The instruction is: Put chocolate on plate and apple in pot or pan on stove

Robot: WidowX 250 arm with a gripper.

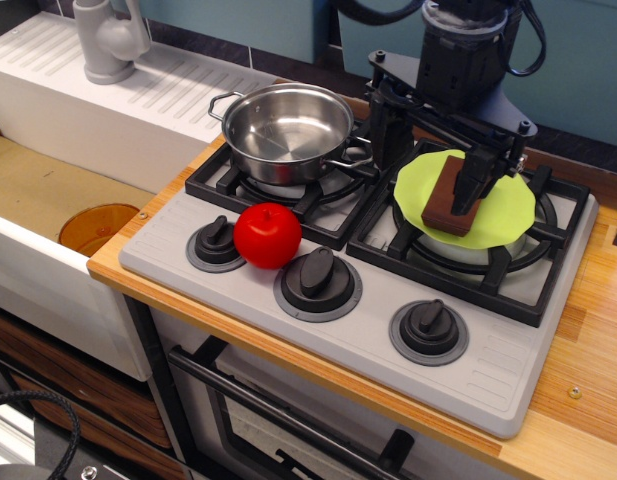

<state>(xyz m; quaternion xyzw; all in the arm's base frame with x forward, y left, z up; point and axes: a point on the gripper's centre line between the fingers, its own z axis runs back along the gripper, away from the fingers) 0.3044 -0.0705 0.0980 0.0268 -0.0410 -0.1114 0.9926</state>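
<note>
The brown chocolate (446, 200) lies on the lime-green plate (510, 215), which rests on the right burner of the stove (488, 365). My gripper (433, 155) hangs just above the plate, open. Its right finger stands next to the chocolate's far end and its left finger is well apart from it. The red apple (267, 236) sits on the stove's front panel between the left and middle knobs. The empty steel pot (286, 128) stands on the left burner.
Three dark knobs (429, 330) line the stove's front. A sink basin at the left holds an orange-brown disc (98, 228). A grey faucet (108, 40) stands on the drainboard behind. The wooden counter (588, 370) runs along the right.
</note>
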